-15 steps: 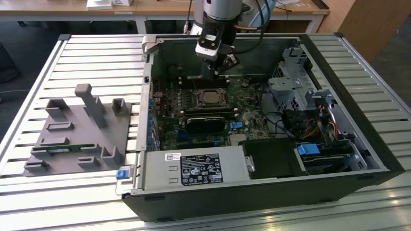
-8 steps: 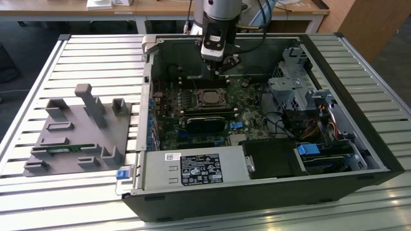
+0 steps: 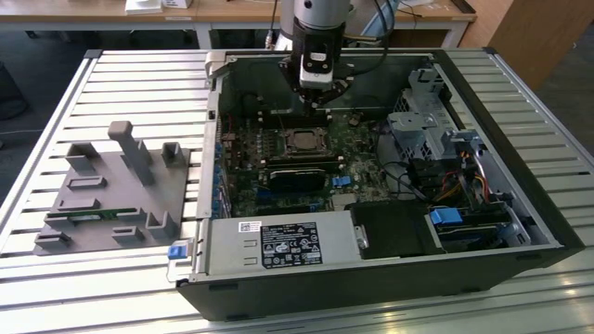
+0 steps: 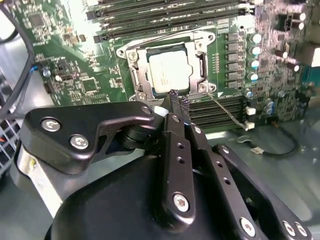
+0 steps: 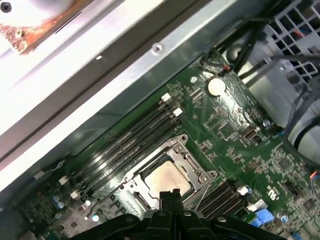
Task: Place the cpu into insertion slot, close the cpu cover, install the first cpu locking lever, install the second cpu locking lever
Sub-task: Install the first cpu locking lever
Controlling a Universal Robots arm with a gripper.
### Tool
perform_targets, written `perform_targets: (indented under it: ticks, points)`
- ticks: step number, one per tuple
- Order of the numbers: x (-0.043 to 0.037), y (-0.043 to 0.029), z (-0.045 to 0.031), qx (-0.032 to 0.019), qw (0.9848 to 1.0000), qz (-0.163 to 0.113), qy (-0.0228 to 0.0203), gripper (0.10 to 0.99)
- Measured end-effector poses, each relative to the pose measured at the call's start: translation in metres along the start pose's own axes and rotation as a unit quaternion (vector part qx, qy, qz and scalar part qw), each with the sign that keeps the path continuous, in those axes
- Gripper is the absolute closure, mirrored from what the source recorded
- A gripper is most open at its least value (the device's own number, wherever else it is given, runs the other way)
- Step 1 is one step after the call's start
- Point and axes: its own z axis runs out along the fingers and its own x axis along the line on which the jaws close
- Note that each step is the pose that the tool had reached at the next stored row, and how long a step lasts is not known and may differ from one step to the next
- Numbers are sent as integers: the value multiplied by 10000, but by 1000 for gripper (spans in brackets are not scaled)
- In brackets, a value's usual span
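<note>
The black hand (image 4: 175, 97), fingers pressed together, hangs at the edge of the flat silver-grey square cpu (image 4: 169, 72), which lies inside the thin silvery metal cpu cover (image 4: 136, 75).

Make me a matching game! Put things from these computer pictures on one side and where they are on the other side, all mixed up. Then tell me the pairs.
Things:
1. dull silver-grey square cpu chip
2. black metal gripper
3. grey plastic holder block
4. round silver coin battery

Places:
A. on the slatted metal table, at the exterior view's left of the black computer case
B. on the green circuit board, apart from the silver-rimmed insertion slot
C. lying in the insertion slot
D. shut, its tips at the slot's edge

Pairs: 1-C, 2-D, 3-A, 4-B.
</note>
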Motion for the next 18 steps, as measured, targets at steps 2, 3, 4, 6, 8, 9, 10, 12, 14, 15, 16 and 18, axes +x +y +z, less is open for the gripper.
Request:
perform_targets:
  ticks: [2,3,4,6,8,9,10,12,14,15,16,18]
  points:
    - [0,0,2,-44,9999,-87,-23,969]
    - [0,0,2,-70,9999,-132,-31,969]
    - [0,0,2,-86,9998,-180,-34,969]
    - [0,0,4,-93,9994,-324,-34,969]
    - [0,0,5,-93,9988,-477,-33,969]
    - [0,0,5,-93,9985,-536,-32,969]
    - [0,0,5,-93,9982,-589,-31,969]
    - [0,0,6,-93,9975,-699,-30,969]
    - [0,0,6,-94,9967,-811,-28,969]
    - [0,0,6,-94,9963,-860,-28,969]
    - [0,0,6,-94,9959,-898,-27,969]
    - [0,0,6,-94,9952,-969,-27,969]
